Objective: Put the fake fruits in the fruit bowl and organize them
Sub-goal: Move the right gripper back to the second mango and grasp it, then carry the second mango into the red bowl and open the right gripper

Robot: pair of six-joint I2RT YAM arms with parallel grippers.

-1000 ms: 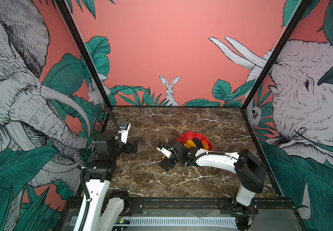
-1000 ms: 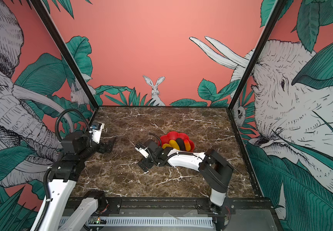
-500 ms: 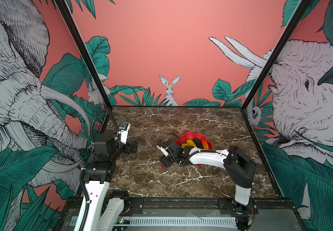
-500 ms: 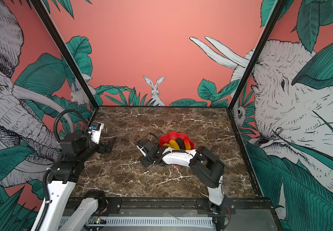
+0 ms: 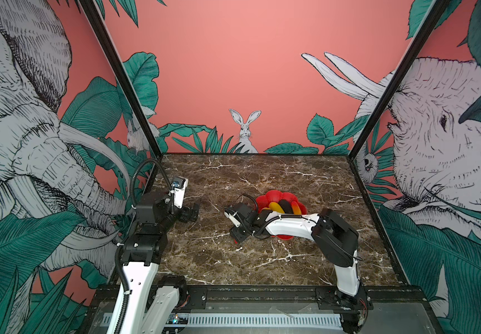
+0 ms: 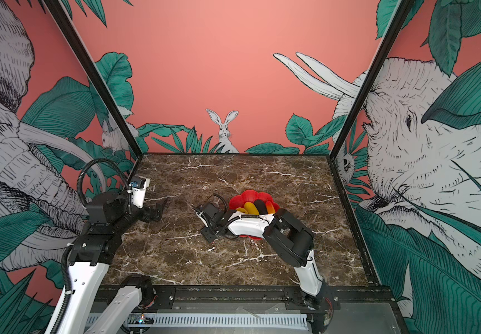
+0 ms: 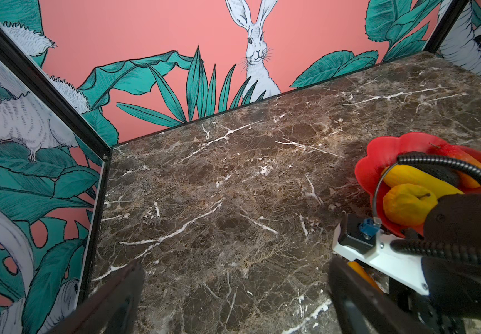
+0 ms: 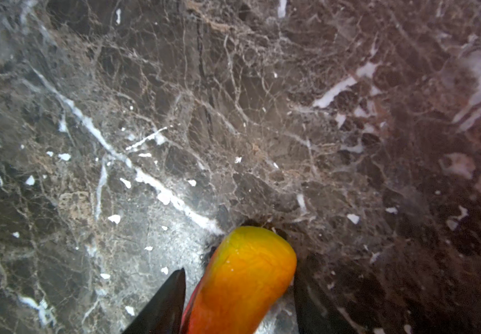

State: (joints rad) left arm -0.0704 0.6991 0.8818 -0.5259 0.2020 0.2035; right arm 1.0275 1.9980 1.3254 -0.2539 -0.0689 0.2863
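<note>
1. counter: dark brown marble pattern with white veins, enclosed by printed walls on three sides.

2. fruit bowl: glossy red, scalloped like a flower. it stands on the counter, right of centre in both top views. the white forearm of the right arm lies across its near side and hides that part of the rim.

3. bowl contents: four fruits lie close together inside. in a top view, from left to right, these are the long yellow fruit, the dark oval fruit and the second orange-red fruit. the round yellow fruit, with a dark stem, shows in the left wrist view. it touches the long yellow fruit.

4. right end effector: lowered to the counter just beside the bowl, at its left-front side in both top views. in the right wrist view its two dark fingers lie against opposite flanks of the orange-red-yellow fruit. state: clenched on this fruit. the fruit's yellow tip points away from the wrist, and a dark shadow sits directly beneath it on the counter. whether the fruit is lifted clear of the surface cannot be told.

5. left end effector: released, fingers spread wide, nothing between them. it hangs above the left part of the counter, well apart from the bowl and from every fruit.
</note>
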